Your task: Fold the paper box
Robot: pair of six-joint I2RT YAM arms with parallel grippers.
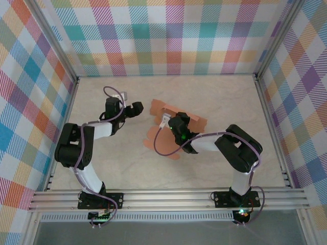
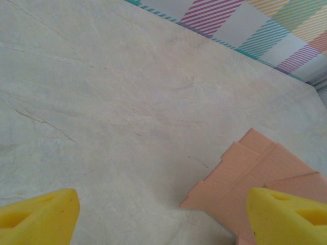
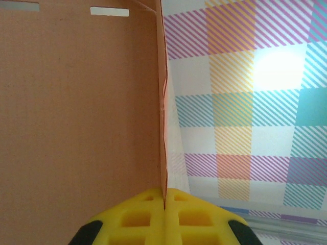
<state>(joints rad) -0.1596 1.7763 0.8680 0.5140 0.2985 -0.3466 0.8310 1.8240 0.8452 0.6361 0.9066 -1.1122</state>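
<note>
The paper box (image 1: 159, 133) is a salmon-orange card cutout lying mostly flat in the middle of the table, with one part lifted. My right gripper (image 1: 172, 125) sits over its centre, shut on a raised flap. In the right wrist view the yellow fingertips (image 3: 148, 214) pinch the thin edge of the card (image 3: 76, 127), which stands upright to their left. My left gripper (image 1: 135, 108) hovers just left of the cutout, open and holding nothing. In the left wrist view its yellow fingers (image 2: 41, 214) stand wide apart, and a stepped corner of the card (image 2: 255, 173) lies by the right finger.
Bare marble-patterned tabletop (image 1: 214, 97) surrounds the card. Plaid walls (image 1: 168, 35) close the back and both sides. An aluminium rail (image 1: 168, 196) runs along the near edge by the arm bases.
</note>
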